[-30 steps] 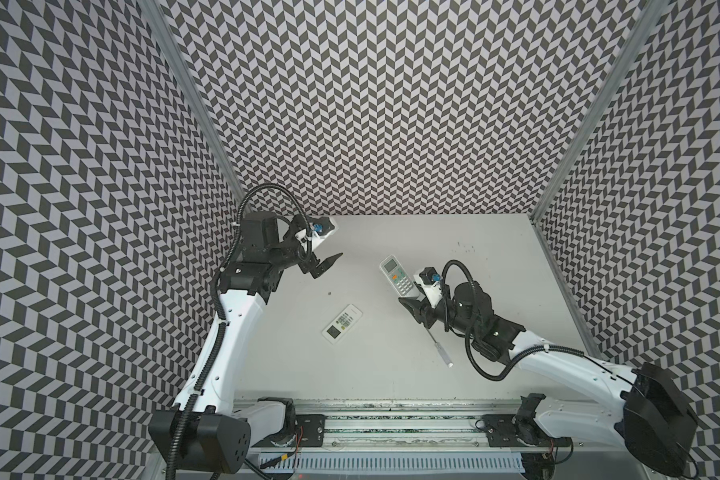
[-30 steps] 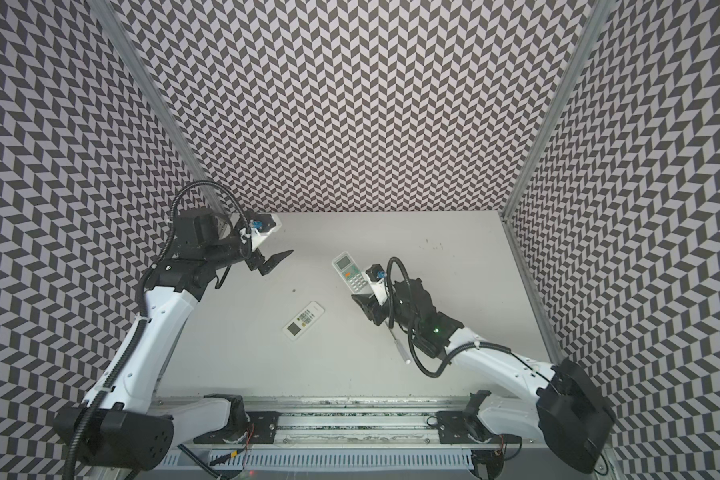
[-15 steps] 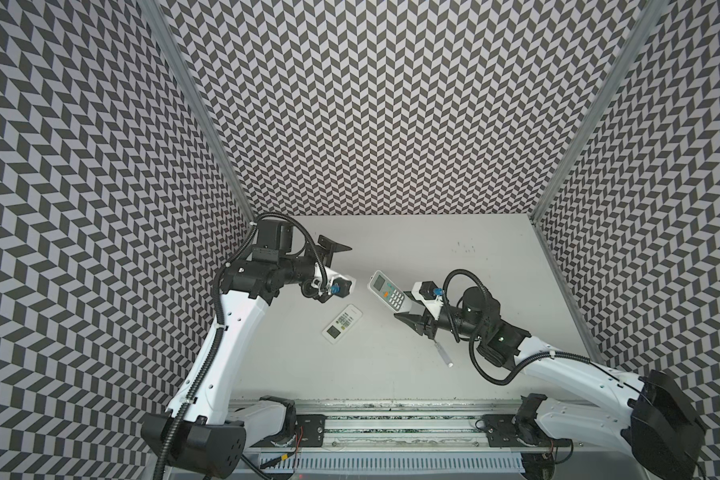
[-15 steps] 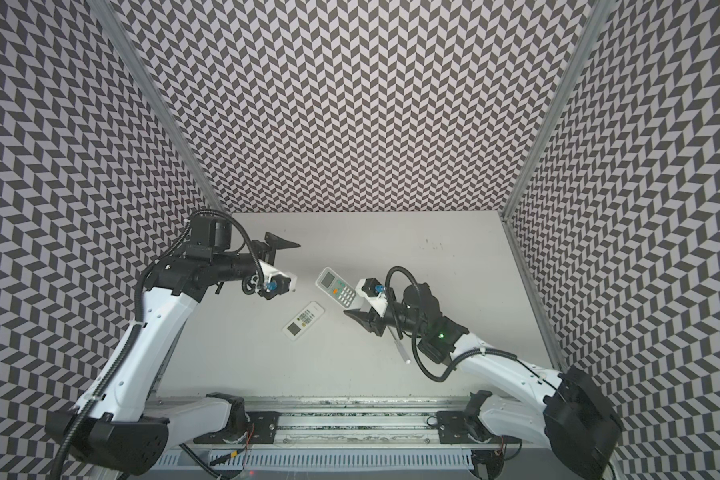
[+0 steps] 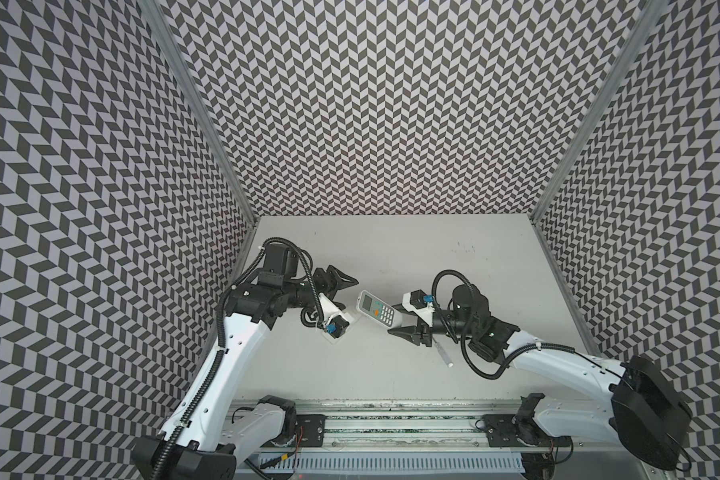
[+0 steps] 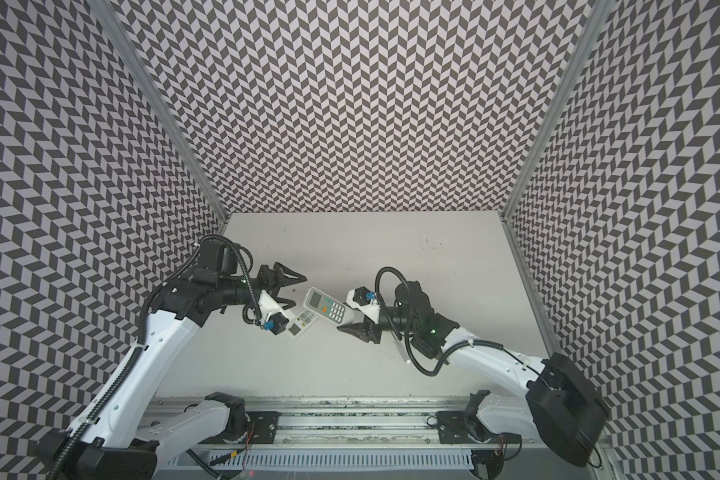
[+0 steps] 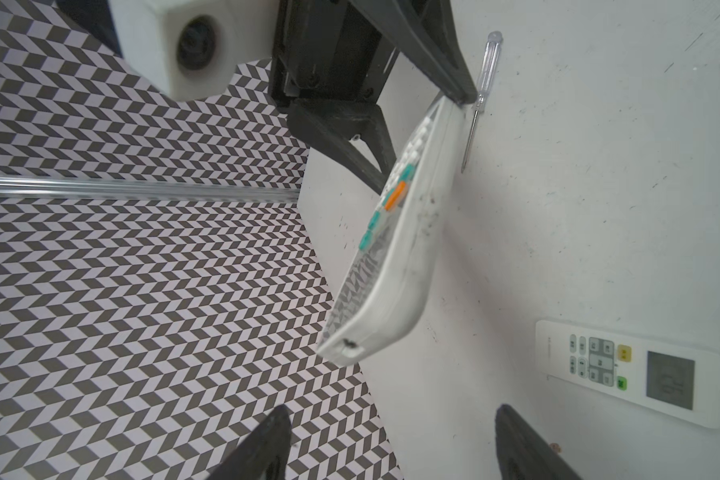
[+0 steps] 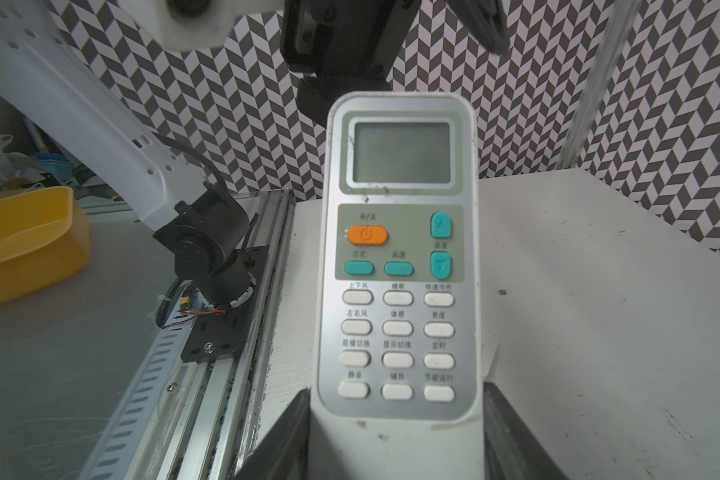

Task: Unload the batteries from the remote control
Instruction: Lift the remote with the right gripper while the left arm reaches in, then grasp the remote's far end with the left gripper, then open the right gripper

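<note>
My right gripper is shut on the button end of a white remote control. The remote is held above the table, face up, with its screen end pointing left. My left gripper stands open just short of that screen end, which lies ahead of the gap between its fingers, and holds nothing. The left wrist view shows the held remote edge-on. The batteries are hidden; the remote's back does not show.
A second white remote lies flat on the table under the left wrist. A clear-handled screwdriver lies beneath the right arm. A yellow bin sits beyond the front rail.
My left arm swung from the back left corner toward the middle, gripper turned to face the remote. My right gripper held the remote up and carried it left to meet it.
</note>
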You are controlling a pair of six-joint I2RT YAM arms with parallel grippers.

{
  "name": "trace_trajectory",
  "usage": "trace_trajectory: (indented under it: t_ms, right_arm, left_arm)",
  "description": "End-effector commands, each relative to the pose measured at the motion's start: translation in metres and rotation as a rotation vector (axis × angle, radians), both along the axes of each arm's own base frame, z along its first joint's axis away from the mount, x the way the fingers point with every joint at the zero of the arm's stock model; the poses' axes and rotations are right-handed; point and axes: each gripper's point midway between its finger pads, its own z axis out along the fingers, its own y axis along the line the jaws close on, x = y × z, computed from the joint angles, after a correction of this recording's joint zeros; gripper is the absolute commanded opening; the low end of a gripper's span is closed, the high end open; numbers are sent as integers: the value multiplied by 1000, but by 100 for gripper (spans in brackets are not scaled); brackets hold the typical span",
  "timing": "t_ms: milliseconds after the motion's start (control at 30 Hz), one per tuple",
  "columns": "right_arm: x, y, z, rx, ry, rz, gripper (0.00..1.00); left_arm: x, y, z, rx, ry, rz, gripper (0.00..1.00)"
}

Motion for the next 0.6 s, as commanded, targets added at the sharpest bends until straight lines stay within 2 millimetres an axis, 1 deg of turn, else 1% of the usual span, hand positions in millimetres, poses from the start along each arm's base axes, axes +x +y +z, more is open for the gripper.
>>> trace_trajectory:
  t_ms: [0, 167, 300, 367, 467, 567]
  right_arm:
    - [-4, 7, 26, 73, -58, 55, 41]
    - [-5, 11, 19, 73, -33, 66, 41]
    - [-8, 12, 11, 54, -9, 73, 40]
    - [-10, 11, 9, 63, -16, 78, 40]
    - [-9, 13, 7, 55, -1, 79, 40]
    - [-11, 14, 11, 70, -3, 94, 40]
  left_arm:
    - [-2, -9, 5, 162, -522, -331, 76]
    - [-9, -22, -1, 119, -627, -359, 71]
    - [-18, -28, 9, 77, -630, -346, 71]
    - [-17, -27, 13, 75, -635, -322, 72]
    - [-12, -21, 10, 112, -645, -289, 77]
    - [-14, -19, 3, 144, -665, -305, 77]
